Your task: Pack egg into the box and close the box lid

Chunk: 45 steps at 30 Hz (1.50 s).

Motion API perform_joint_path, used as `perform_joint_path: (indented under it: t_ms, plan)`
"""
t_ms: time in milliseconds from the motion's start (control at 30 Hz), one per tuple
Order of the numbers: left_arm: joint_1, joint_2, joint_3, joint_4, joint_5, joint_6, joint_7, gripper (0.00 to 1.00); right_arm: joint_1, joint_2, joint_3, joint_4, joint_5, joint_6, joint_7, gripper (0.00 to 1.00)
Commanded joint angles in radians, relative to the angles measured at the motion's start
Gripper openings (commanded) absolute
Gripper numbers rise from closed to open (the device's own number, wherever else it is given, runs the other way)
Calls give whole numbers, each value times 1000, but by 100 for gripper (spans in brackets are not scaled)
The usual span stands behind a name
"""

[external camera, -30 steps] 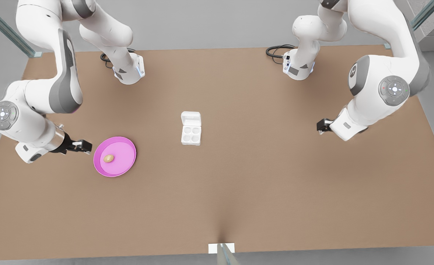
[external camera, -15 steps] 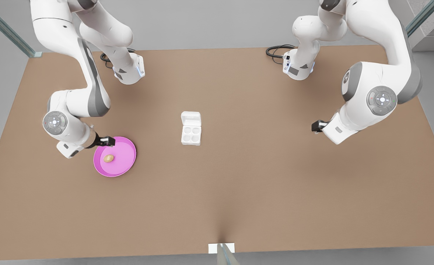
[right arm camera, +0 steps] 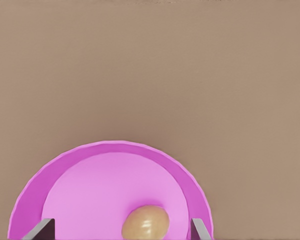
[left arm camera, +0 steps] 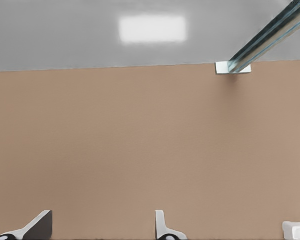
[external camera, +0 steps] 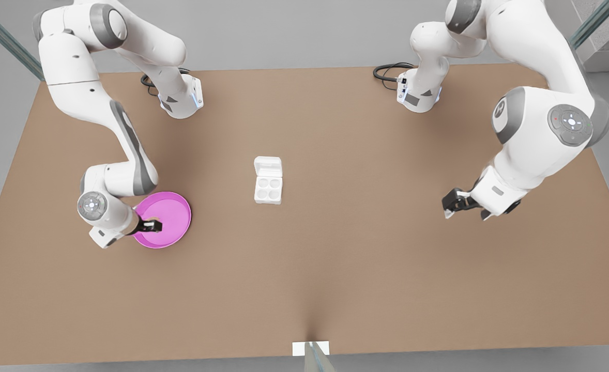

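Right wrist view: right gripper (right arm camera: 122,231) jaws apart, straddling egg (right arm camera: 145,223) | left gripper (external camera: 450,207) jaws apart, waiting

You have 1 egg (right arm camera: 145,222), tan-brown, lying on 1 pink plate (external camera: 172,214). You have 1 white box (external camera: 268,188) with 4 round cups, all 4 bare, and 1 box lid (external camera: 268,167) hinged to it and lying open. You have 2 white arms, each ending in 1 gripper: the right gripper (external camera: 154,226) and the left gripper (external camera: 452,204). All of it sits on 1 brown table (external camera: 366,268).
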Motion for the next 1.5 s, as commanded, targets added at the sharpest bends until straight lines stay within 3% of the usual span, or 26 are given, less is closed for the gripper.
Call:
perform_joint_path:
  t_ms: [0,33,133,333,400,433,500,733,933,1467]
  plan:
    - [4,30,1,23,-15,123,-24,100,-10,13,1,-1,-8,106,42,100]
    - [1,61,2,21,-15,224,-28,100,-10,35,1,-1,-11,145,41,100]
    - [-4,135,-7,32,-21,276,-22,100,2,28,8,-41,-11,201,41,100]
    - [7,125,-7,0,-20,253,-20,100,-7,-123,67,-265,1,280,44,100]
    - [-4,133,-7,-2,-15,265,-31,100,-68,-136,68,-302,-13,304,33,100]
    - [-4,138,-6,1,-15,285,-25,100,-154,-142,117,-320,-32,303,27,100]
    - [-2,162,-6,-2,-12,436,-23,100,-213,-142,150,-323,-53,306,26,100]
    - [2,147,-4,-54,51,416,-27,100,-223,-31,150,-309,-94,370,27,100]
    - [7,105,-1,-86,54,272,-33,100,-243,-8,150,-308,-118,382,27,100]
    - [2,142,-1,-98,124,291,-34,100,-251,19,150,-313,-134,418,27,100]
